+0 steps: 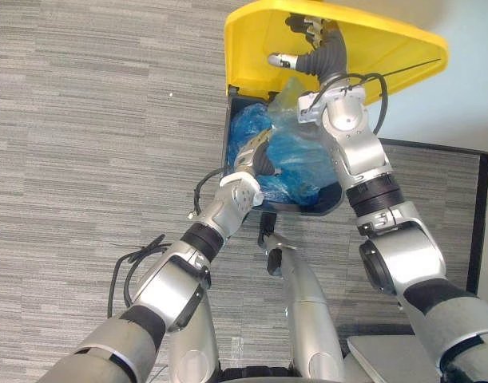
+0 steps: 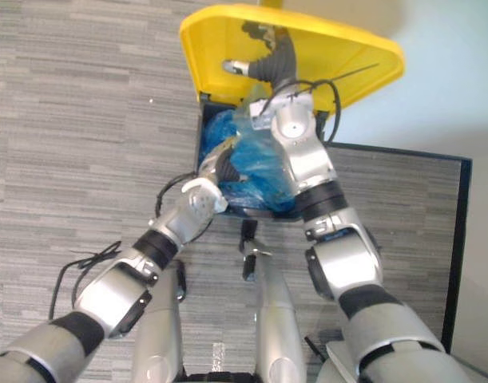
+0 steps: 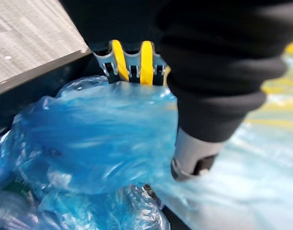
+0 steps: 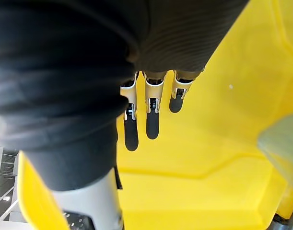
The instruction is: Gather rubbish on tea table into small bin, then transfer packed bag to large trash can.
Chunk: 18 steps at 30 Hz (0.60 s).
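Both eye views look steeply down from the head, sharing the open trash can (image 1: 307,210), its yellow lid (image 1: 251,48) and blue bag (image 1: 287,163). Left wrist view sits very close over the bag; right wrist view faces the lid's underside, close.

Operator: Lid (image 1: 371,48) finish?
Spotter: You've got smooth yellow plastic, slight sheen. Bag (image 1: 299,159): thin blue film, crinkled, glossy.
Operator: Large trash can (image 1: 307,209)? Floor (image 1: 84,120)?
Spotter: Your can's dark plastic, matt. Floor's grey carpet, streaked weave, matt. Your right hand (image 1: 314,49): silvery satin fingers (image 4: 152,120), dark ribbed matt cover (image 4: 64,72).
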### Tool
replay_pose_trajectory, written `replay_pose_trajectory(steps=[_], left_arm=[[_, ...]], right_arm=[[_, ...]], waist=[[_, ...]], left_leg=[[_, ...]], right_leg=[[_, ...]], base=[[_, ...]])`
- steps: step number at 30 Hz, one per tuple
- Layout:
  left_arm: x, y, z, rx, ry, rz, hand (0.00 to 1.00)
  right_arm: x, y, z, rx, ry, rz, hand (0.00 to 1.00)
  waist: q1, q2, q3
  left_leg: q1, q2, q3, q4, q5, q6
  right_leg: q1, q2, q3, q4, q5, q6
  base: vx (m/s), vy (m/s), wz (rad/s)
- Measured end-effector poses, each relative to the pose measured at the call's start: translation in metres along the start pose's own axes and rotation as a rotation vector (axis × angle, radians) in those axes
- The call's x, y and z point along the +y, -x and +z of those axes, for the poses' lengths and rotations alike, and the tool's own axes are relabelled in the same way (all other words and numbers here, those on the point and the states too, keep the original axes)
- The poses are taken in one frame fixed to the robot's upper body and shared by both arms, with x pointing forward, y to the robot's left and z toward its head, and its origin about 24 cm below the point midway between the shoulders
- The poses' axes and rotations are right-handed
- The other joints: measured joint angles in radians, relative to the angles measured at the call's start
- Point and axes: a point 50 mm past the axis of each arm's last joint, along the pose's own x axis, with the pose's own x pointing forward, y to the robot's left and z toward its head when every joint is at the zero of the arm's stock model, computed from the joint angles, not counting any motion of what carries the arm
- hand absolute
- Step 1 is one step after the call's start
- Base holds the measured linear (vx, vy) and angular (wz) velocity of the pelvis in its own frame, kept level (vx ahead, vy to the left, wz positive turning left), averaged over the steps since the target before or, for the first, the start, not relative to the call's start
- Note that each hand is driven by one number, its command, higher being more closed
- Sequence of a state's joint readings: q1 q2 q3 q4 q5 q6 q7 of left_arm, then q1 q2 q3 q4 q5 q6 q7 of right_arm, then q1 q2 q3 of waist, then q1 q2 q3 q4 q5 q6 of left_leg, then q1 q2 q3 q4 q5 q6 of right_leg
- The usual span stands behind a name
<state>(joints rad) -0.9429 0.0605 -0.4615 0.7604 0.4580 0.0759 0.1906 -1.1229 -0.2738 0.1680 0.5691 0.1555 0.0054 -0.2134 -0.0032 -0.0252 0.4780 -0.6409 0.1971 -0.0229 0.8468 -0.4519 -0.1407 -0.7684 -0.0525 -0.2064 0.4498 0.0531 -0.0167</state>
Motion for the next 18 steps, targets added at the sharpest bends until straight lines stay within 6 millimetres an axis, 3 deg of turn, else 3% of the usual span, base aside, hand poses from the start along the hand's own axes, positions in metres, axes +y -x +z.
replay_pose_trajectory(steps=[4, 7, 12, 18], left_arm=[[0.017, 0.000, 0.013, -0.072, 0.041, 0.057, 0.00], [0.027, 0.006, 0.010, -0.092, 0.072, 0.103, 0.00], [0.034, 0.029, -0.007, -0.082, 0.205, 0.201, 0.00], [0.027, 0.071, -0.050, 0.032, 0.402, 0.264, 0.00]], right_arm=[[-0.004, 0.008, -0.016, 0.044, 0.006, -0.007, 0.00], [-0.008, 0.021, -0.039, 0.110, 0.011, -0.016, 0.00], [-0.023, 0.046, -0.065, 0.170, 0.047, -0.033, 0.00], [-0.047, 0.087, -0.106, 0.307, 0.056, -0.102, 0.00]], waist=[[0.005, 0.007, -0.008], [0.011, 0.009, -0.009], [0.029, 0.022, -0.018], [0.062, 0.030, -0.052]], left_leg=[[0.006, -0.006, 0.000, -0.010, 0.007, -0.002], [0.037, -0.007, -0.006, -0.024, 0.013, -0.004], [0.069, -0.022, -0.020, -0.047, 0.026, -0.002], [0.127, -0.037, -0.050, -0.084, 0.038, -0.007]], right_leg=[[0.004, -0.004, -0.001, 0.000, -0.001, -0.001], [0.034, -0.007, -0.007, 0.000, -0.008, 0.000], [0.067, -0.023, -0.020, 0.005, -0.022, 0.002], [0.114, -0.044, -0.047, 0.039, -0.062, 0.002]], base=[[0.00, -0.026, 0.02], [-0.01, -0.039, 0.09], [-0.04, -0.044, 0.16], [-0.01, -0.053, 0.19]])
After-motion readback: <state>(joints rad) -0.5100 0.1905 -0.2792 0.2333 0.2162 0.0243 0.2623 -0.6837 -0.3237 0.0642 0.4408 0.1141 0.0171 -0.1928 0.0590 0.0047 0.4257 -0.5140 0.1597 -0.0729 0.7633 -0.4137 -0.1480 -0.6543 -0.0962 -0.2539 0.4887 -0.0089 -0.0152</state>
